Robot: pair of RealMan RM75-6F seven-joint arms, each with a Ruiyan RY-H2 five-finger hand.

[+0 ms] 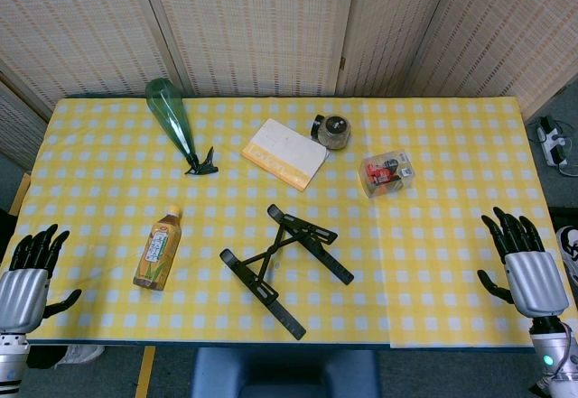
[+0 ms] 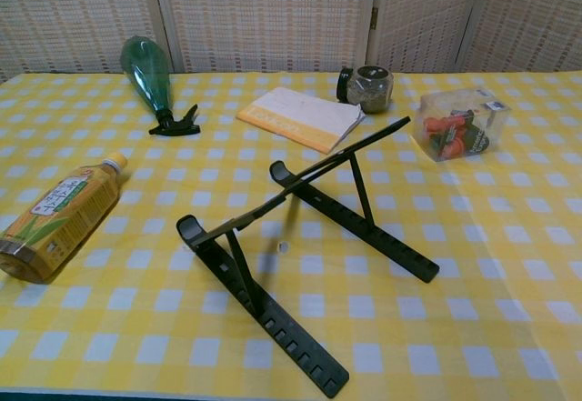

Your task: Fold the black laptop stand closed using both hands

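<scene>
The black laptop stand point(image 1: 282, 264) stands unfolded near the table's front middle, its two base rails spread apart and joined by crossing struts. In the chest view the stand point(image 2: 305, 237) shows raised support arms above both rails. My left hand point(image 1: 32, 272) hovers at the front left corner, fingers spread, holding nothing. My right hand point(image 1: 522, 263) hovers at the front right edge, fingers also spread and empty. Both hands are far from the stand, and neither shows in the chest view.
A tea bottle point(image 1: 159, 248) lies left of the stand. Farther back are a green spray bottle point(image 1: 173, 121) on its side, a yellow-edged notepad point(image 1: 284, 152), a small dark jar point(image 1: 333, 131) and a clear box point(image 1: 387, 171) with red contents. Yellow checked cloth point(image 1: 433, 272) covers the table.
</scene>
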